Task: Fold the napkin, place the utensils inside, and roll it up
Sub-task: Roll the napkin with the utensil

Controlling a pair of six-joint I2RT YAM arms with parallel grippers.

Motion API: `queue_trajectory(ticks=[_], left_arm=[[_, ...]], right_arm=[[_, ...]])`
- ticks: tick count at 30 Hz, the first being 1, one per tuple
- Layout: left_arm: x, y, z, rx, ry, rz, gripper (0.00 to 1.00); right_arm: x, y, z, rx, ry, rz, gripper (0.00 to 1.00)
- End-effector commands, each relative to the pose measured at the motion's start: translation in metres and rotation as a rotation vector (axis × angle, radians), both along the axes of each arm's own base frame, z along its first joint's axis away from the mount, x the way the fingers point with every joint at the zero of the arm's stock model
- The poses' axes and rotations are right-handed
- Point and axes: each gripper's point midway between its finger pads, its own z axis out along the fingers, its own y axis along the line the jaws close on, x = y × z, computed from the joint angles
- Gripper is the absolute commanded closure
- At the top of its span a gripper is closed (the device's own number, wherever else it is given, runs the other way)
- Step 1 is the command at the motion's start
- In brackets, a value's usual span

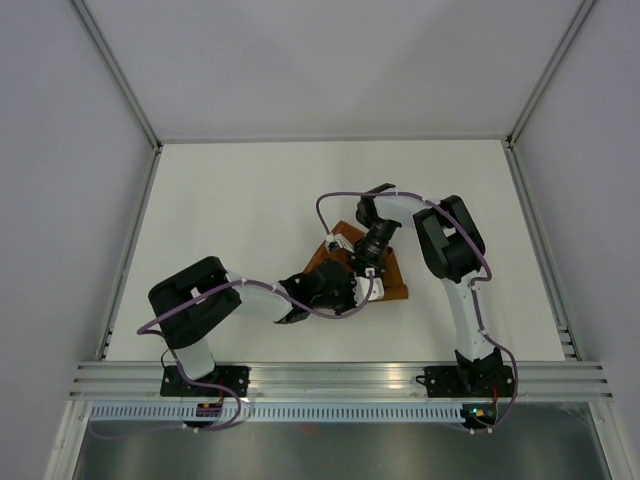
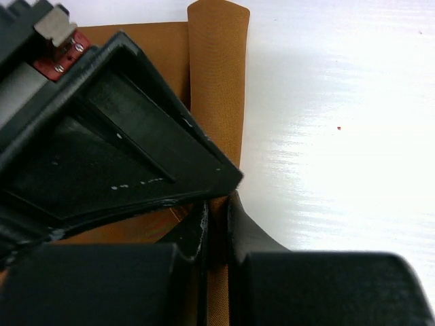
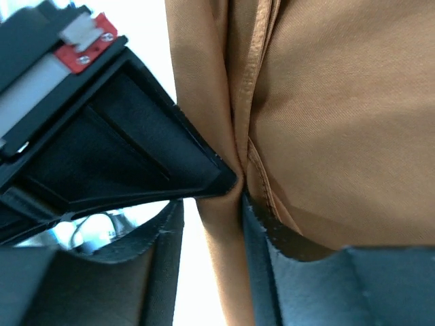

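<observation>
Left gripper (image 2: 217, 217) is clamped on the rolled edge of the rust-orange fabric napkin (image 2: 217, 81), mid white table (image 2: 340, 136). Right gripper (image 3: 211, 204) straddles that fold, jaws apart. Soft floppy stuff imo, so grab the bunched edge.

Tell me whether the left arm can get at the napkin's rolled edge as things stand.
Likely yes: the left gripper sits right on the napkin, its fingers pinched on the rolled fold, with nothing between them and the cloth.
</observation>
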Motion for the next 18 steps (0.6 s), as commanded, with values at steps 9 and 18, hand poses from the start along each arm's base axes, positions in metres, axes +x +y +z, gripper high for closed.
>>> queue_trajectory(ticks=[9, 18], left_arm=[[-0.028, 0.025, -0.032, 0.008, 0.431, -0.045, 0.98], [-0.028, 0.026, -0.03, -0.055, 0.688, -0.068, 0.98]], right_arm=[[0.119, -0.012, 0.064, 0.235, -0.525, -0.315, 0.5], [0.097, -0.051, 0.068, 0.32, -0.905, -0.324, 0.46]])
